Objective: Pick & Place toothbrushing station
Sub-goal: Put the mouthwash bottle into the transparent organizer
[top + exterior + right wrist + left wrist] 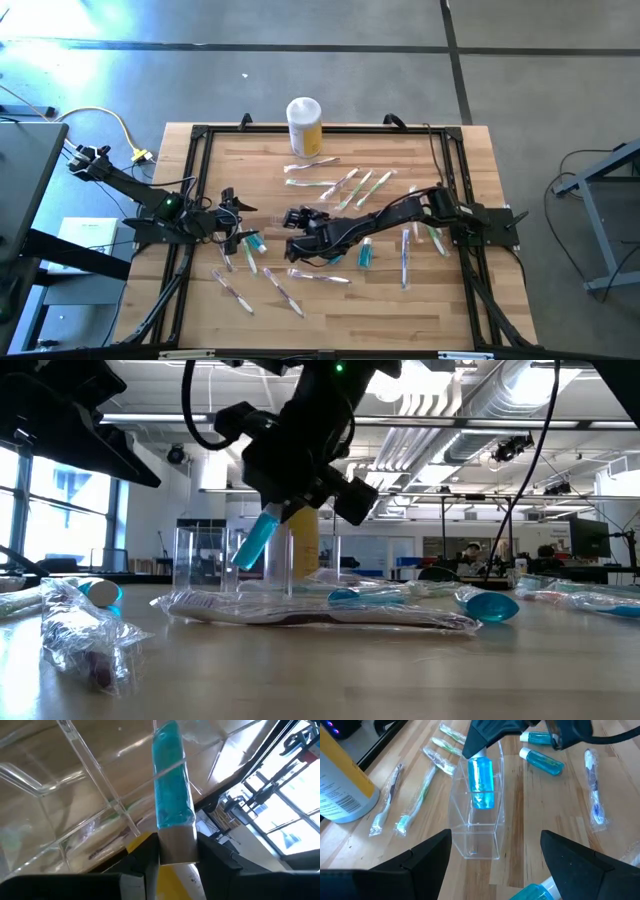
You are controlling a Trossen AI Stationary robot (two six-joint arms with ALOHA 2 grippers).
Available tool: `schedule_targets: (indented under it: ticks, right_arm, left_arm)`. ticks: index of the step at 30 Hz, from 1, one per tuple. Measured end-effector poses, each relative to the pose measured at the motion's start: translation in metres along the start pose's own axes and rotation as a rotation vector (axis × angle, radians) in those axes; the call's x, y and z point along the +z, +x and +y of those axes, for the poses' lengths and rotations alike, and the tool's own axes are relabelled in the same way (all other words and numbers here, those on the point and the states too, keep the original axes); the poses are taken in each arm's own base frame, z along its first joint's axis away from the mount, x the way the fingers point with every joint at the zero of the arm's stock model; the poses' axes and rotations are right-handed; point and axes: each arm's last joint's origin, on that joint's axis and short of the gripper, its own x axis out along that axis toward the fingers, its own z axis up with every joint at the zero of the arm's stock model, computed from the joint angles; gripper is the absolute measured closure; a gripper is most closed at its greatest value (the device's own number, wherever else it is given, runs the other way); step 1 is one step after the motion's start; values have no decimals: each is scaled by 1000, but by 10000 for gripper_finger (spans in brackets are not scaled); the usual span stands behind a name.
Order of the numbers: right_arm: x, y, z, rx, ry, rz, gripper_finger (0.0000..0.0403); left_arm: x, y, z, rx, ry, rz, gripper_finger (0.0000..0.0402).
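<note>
the left gripper [228, 206], jaws spread and empty, waits just left of the clear see-through plastic station [479, 815]. over that station the right gripper [296, 222] is clamped on the white cap of a small blue-filled tube [481, 782], tilted above one compartment. placing is underway; next it likely needs lowering inside before release

Yellow jar [342, 780] cut off by edge.
</note>
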Motion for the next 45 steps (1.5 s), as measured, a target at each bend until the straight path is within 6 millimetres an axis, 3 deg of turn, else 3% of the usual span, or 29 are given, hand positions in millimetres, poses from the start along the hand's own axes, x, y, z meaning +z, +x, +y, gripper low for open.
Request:
schedule_targets:
  ticks: [30,45]
  right_arm:
    - [-5,3,0,46,25,-28,295]
    - [-4,3,-5,2,27,-29,295]
  left_arm:
    - [1,1,-1,-1,-5,-3,103]
    - [-4,11,-7,15,35,55,103]
